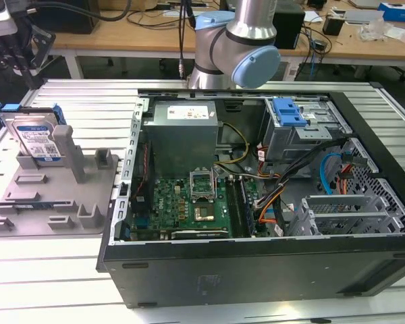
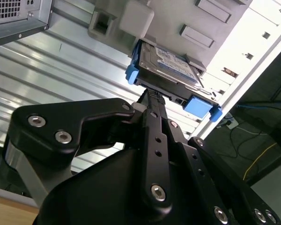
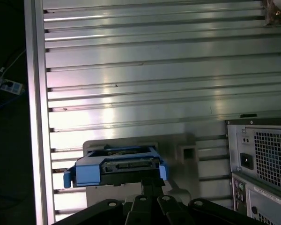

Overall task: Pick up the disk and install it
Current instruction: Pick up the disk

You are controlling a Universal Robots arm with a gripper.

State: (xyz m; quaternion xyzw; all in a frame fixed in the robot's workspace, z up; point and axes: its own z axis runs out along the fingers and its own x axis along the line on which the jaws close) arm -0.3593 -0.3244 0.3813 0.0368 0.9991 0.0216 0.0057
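The disk [image 1: 37,138] is stood on edge in a grey holder [image 1: 74,182] by the counter's [image 1: 54,270] edge, at the exterior view's left. In the second wrist view the pincer [image 2: 152,96] is seen right at the disk's narrow edge; it is clenched on nothing. An open computer case [image 1: 256,270] is set just beside the holder.

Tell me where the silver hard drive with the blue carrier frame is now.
The silver hard drive with its blue carrier frame stands tilted in the grey plastic holder at the exterior view's left, beside the open black computer case.
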